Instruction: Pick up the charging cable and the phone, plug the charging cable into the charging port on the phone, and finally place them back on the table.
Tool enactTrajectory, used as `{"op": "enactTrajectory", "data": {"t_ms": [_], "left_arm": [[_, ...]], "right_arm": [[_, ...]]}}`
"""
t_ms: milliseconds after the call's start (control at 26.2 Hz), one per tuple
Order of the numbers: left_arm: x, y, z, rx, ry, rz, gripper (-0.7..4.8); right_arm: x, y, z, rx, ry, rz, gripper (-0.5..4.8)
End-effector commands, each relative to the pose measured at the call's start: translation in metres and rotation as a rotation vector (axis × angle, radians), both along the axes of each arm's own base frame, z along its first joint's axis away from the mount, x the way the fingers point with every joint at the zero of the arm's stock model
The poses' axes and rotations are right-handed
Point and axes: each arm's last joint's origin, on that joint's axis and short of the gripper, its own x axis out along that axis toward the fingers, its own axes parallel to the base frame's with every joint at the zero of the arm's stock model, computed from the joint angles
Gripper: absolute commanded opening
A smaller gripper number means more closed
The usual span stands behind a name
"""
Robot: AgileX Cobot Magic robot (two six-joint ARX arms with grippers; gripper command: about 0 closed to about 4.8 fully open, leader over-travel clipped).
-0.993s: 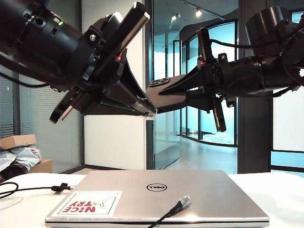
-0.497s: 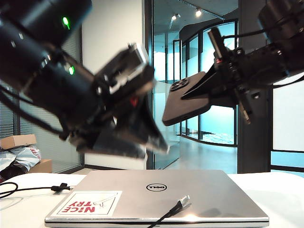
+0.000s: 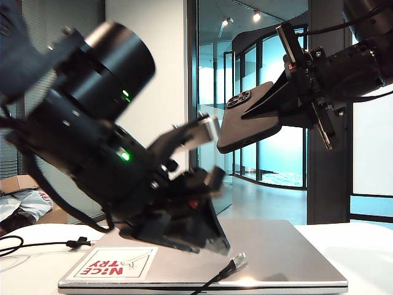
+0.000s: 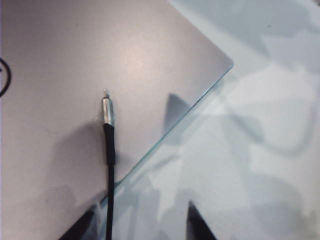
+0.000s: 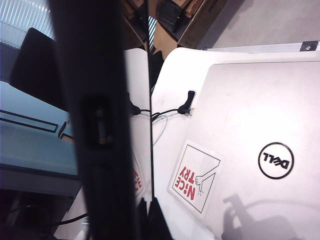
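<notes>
1. Left end effector (image 3: 215,243) blurred in exterior view, low over laptop lid (image 3: 258,246), just beside cable plug; fingertips (image 4: 197,225) only dark slivers cut off at edge of left wrist view.
2. Fingertips spread w/ a gap between, nothing in them, not touching charging cable (image 4: 107,145).
3. Cable lying on laptop, silver plug tip up on lid, cord running off front edge; other stretch w/ tie band (image 3: 78,243) on white worktop (image 3: 368,258) at left, rest cut off.
4. Right end effector (image 3: 279,107) up high at right, clenched on phone (image 3: 249,117), held tilted in air, camera cluster visible on back.
5. Right wrist view: phone just a dark edge-on slab close to lens, oval charging port (image 5: 99,126) facing cam, blurry. Fingers mostly hidden behind it.
6. Red/white sticker (image 3: 113,262) on lid not covered by left arm.
</notes>
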Motion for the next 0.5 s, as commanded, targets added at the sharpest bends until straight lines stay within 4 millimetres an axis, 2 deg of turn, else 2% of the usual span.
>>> {"op": "enactTrajectory", "data": {"t_ms": [38, 497], "left_arm": [[0.007, -0.008, -0.008, 0.027, -0.015, -0.03, 2.11], [0.013, -0.013, -0.028, 0.083, -0.003, -0.048, 2.1]], "right_arm": [[0.0, 0.001, 0.009, 0.028, -0.048, 0.043, -0.05], [-0.001, 0.001, 0.014, 0.033, -0.066, 0.043, -0.05]]}}
